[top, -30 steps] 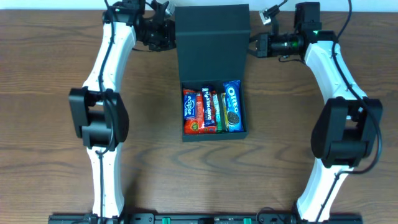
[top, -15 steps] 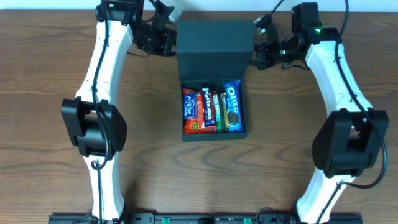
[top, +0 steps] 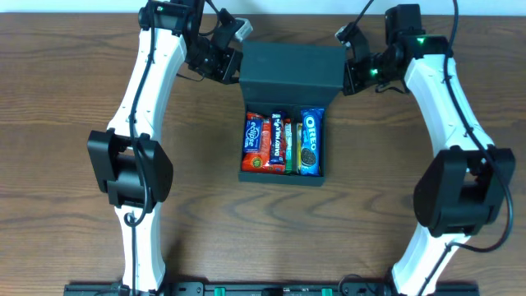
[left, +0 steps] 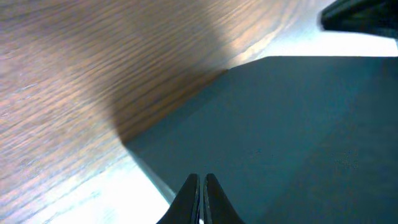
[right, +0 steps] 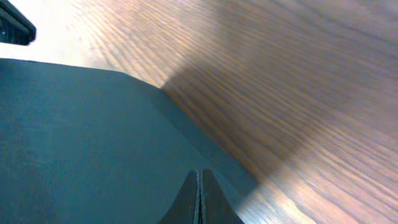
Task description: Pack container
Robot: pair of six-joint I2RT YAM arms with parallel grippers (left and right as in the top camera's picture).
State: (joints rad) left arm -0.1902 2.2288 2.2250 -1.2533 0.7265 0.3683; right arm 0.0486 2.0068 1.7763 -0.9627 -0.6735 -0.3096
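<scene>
At the middle of the brown wooden table, the dark green-black rectangular matte container is sitting with colourful snack packets inside, its hinged lid half-raised. Both clenched empty, the left gripper and the right gripper are pressing its far corners; uneven pushing is risking a slip.

Left claw, right claw: both closed.

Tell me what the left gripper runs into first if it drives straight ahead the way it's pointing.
The left gripper, fingers shut, points at the dark flap lid of the container, so it would most likely meet that lid first, near its edge. Depth is unclear; the tips may already touch it.
</scene>
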